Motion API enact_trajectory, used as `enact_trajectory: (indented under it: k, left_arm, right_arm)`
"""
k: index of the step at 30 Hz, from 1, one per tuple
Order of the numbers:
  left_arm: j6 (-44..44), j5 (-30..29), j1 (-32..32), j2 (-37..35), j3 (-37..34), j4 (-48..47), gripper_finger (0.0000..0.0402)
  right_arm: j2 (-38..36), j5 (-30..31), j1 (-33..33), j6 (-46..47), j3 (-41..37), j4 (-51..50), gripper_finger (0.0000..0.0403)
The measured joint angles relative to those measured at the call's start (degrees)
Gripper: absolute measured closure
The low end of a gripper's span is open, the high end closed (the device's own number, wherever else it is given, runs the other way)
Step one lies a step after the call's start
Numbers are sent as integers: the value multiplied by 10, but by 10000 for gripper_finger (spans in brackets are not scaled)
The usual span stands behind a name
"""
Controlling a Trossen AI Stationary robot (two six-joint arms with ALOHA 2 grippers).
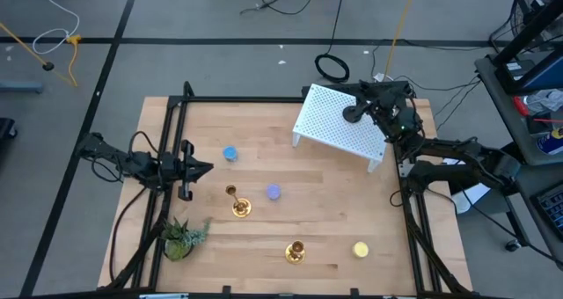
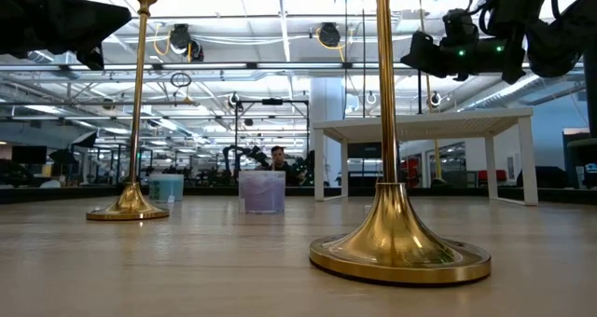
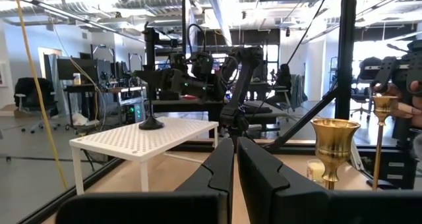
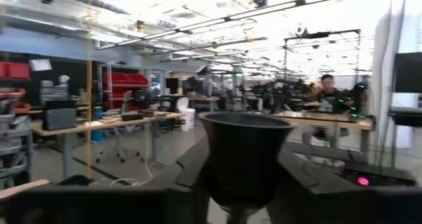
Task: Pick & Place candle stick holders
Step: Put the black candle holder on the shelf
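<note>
Black holder [image 1: 351, 116] on white stand [image 1: 339, 127], upper right.
Gripped by right pincer [image 1: 365, 105]; left pincer [image 1: 208, 167] closed, mid-left over worktop [image 1: 334, 211].

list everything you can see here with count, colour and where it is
brass candle stick holders: 2, shiny gold, table front-centre, one left of the other
black candle stick holder: 1, on the white stand, right gripper around its cup
blue holder: 1, left-centre
lilac holder: 1, mid-table
yellow holder: 1, front right
white perforated stand: 1, back right
green plant: 1, front left corner
person: 1, in the room behind
left gripper: jaws shut, waiting at left edge
right gripper: at the stand
</note>
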Motion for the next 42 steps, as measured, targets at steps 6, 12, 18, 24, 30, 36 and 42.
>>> enact_trajectory:
  k: [6,12,18,24,30,36,42]
  left_arm:
    - [0,0,0,0,0,0,373]
    - [0,0,0,0,0,0,373]
    - [7,0,0,0,0,0,373]
    - [19,0,0,0,0,0,373]
    - [16,0,0,0,0,0,373]
    - [12,0,0,0,0,0,373]
    - [-5,0,0,0,0,-1,373]
  right_arm:
    - [0,-20,0,1,7,0,319]
    - [0,-19,0,-1,39,-7,294]
    - [0,-19,0,0,43,-45,319]
    - [13,-19,0,1,43,-49,298]
    - [40,-19,0,1,43,-28,248]
    - [30,-19,0,-6,43,-49,212]
    - [-28,-19,1,-24,43,-128,182]
